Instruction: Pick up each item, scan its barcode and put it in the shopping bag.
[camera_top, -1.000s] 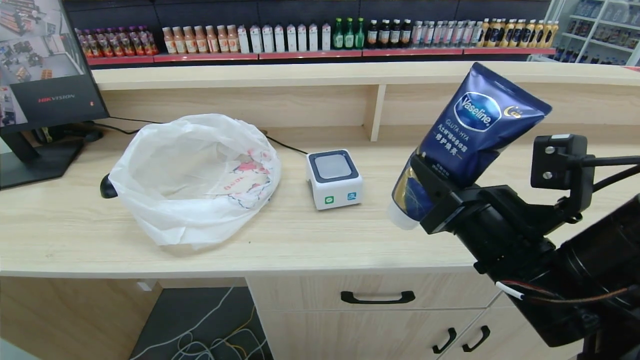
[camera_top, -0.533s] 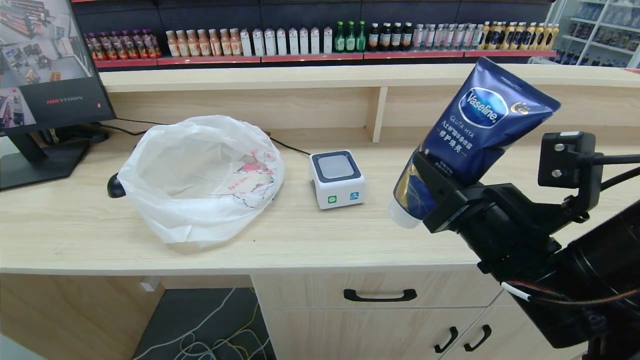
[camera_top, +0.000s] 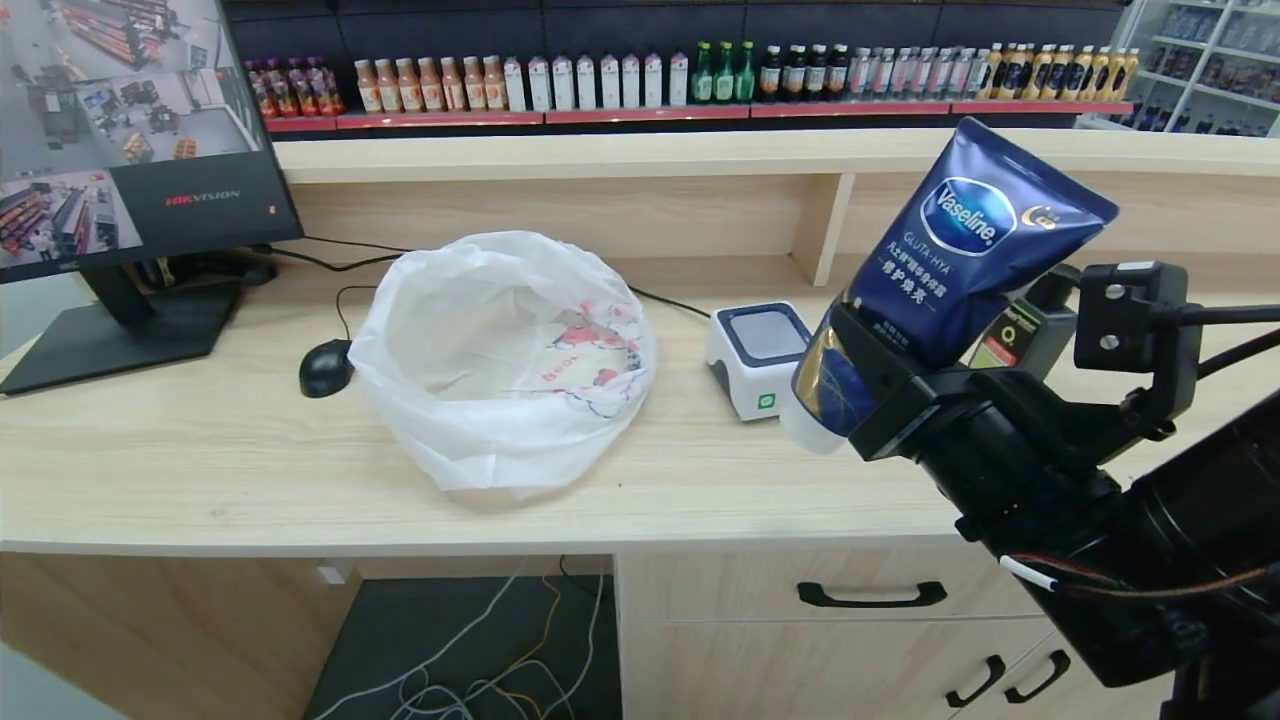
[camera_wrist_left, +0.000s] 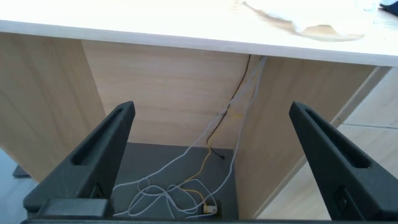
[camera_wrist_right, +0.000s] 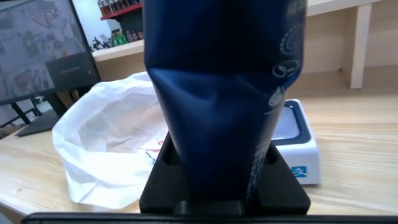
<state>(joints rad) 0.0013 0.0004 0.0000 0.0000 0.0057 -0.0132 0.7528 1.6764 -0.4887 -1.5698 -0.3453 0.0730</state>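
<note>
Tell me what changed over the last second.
The head camera has swung, so the whole counter slides right in the picture. Against it, the right gripper, still shut on the blue tube, has neared the scanner: the tube's cap end now overlaps its right edge. The shopping bag and mouse lie as before.

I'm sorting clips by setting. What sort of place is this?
Most likely a shop checkout counter: a barcode scanner and shopping bag sit on it, with shelves of bottled drinks behind.
</note>
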